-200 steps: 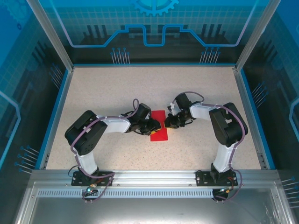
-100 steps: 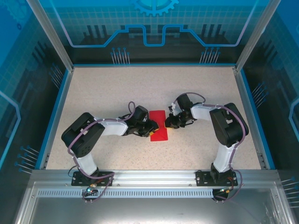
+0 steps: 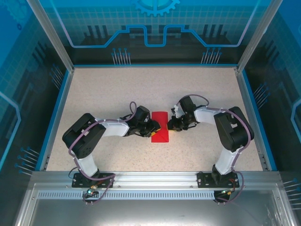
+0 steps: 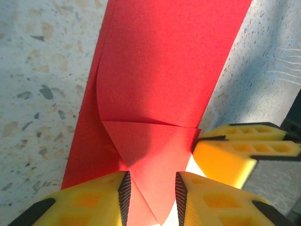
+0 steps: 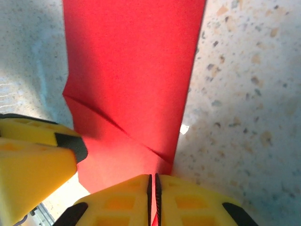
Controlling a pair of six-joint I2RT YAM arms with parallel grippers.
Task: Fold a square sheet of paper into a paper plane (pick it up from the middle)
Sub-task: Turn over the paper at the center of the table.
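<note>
With the folded square sheet of paper (image 3: 159,127) lying flat mid-worktop (image 3: 141,89), the right fingers (image 5: 188,202) slightly parted over it and the left fingers (image 4: 84,202) parted astride its turned-in corner, an uneven pull likely skews the crease or tears the thin paper.

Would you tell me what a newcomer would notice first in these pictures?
The bright red paper, folded into a narrow strip, glows at the middle of the speckled table. The yellow-fingered pincers flank it: the left pincer stands open astride a folded corner, the right pincer is nearly shut over the paper.
</note>
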